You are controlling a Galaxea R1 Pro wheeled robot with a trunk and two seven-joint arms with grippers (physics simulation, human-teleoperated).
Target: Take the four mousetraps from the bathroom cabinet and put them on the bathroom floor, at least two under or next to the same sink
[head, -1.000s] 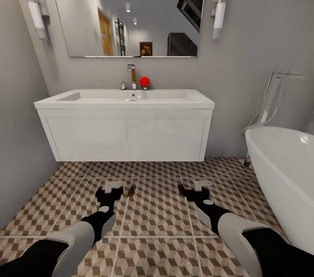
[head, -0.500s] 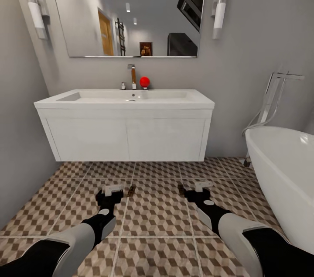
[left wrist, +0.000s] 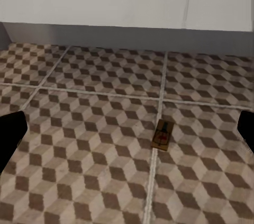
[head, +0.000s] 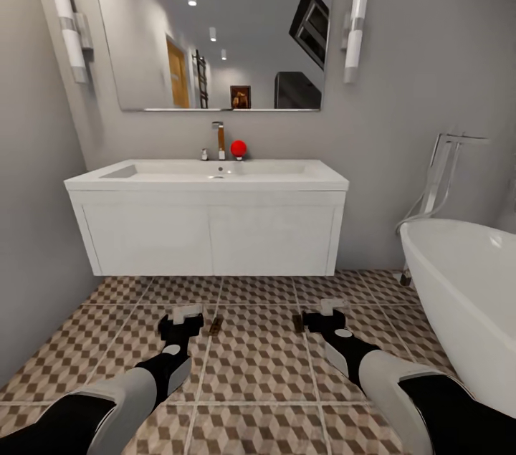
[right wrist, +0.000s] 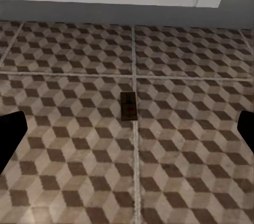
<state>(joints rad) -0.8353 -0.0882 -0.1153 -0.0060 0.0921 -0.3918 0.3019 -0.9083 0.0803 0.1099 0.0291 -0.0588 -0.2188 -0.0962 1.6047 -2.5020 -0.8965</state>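
Two mousetraps lie on the bathroom floor [head: 258,362] in front of the sink [head: 208,172], both grippers spread open and empty.

Head view: the left gripper [head: 188,313] and right gripper [head: 328,309] hover low before the sink, one mousetrap [head: 214,327] just beside each, the second mousetrap [head: 297,322] by the right one.
Left wrist view: a trap [left wrist: 162,135] lies flat across a grout line, clear of the fingers [left wrist: 9,136].
Right wrist view: the other trap [right wrist: 128,106] lies likewise. Each trap looks light, stiff and thin; pinching the wooden base's long edges seems safest.

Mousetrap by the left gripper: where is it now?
Head view: the mousetrap lies flat on the bathroom floor, beside the left gripper toward the centre, in front of the sink.
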